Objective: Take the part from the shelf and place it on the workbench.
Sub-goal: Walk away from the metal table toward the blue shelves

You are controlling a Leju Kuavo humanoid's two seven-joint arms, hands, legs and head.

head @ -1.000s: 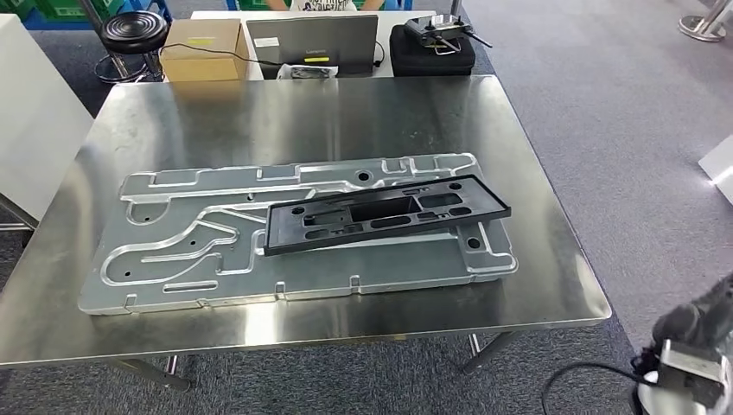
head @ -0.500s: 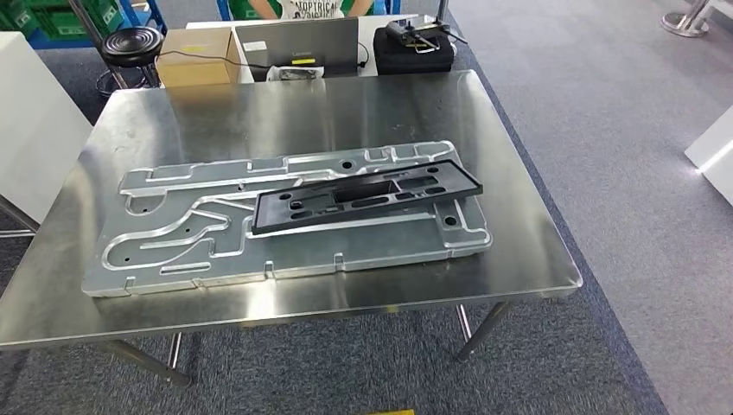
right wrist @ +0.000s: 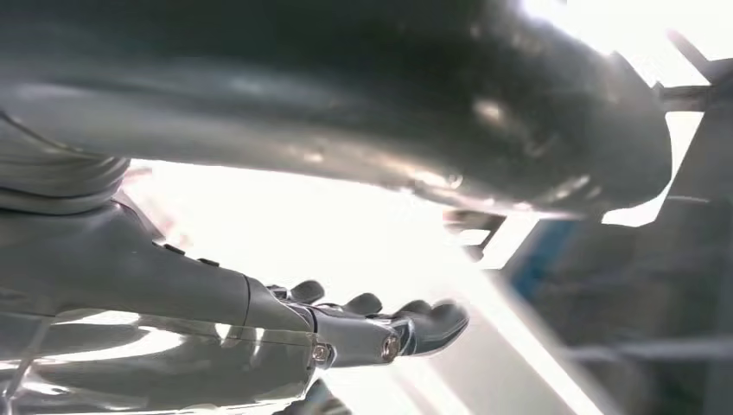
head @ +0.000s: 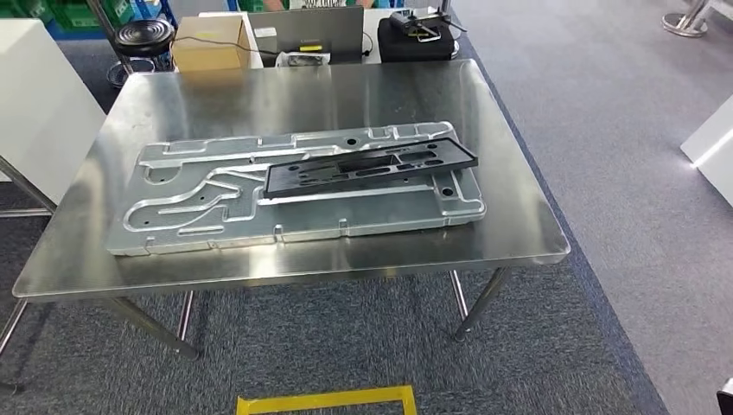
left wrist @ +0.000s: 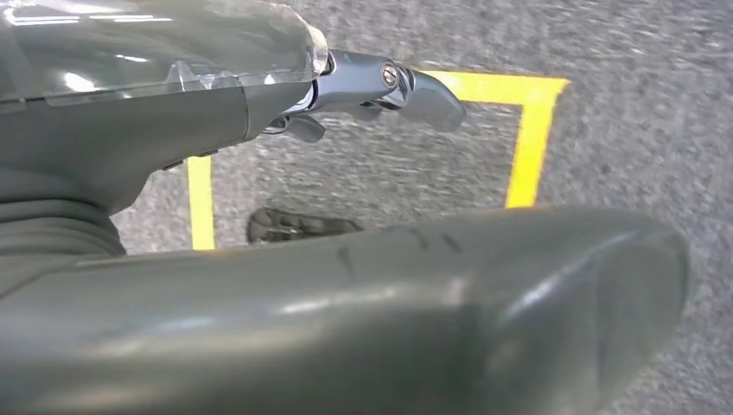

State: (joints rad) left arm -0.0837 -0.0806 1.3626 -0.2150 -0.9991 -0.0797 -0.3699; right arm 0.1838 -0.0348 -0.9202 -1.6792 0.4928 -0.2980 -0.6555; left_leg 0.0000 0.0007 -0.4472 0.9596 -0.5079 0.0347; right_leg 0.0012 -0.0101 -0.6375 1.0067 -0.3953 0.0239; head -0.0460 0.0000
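A long black plastic part [head: 370, 167] with several cut-outs lies flat and slightly askew on a large machined aluminium plate [head: 216, 216]. The plate rests on the steel workbench [head: 302, 95] in the head view. My left hand [left wrist: 216, 112] hangs over grey carpet; its fingers [left wrist: 380, 86] are stretched out and the thick thumb is apart from them, with nothing between. My right hand [right wrist: 259, 311] also holds nothing, its fingers [right wrist: 389, 333] extended against a bright, blurred background. Neither hand is near the part.
Behind the workbench stand a cardboard box [head: 207, 43], a laptop [head: 311, 30], a black case [head: 415, 39] and a black stool [head: 143, 35]. A white cabinet [head: 30, 104] stands at the left. Yellow floor tape [head: 324, 400] marks the carpet in front of the table.
The whole head view has shifted: the camera has drawn back from the workbench, bringing the table legs and yellow floor tape into view. The part on the plate has not moved.
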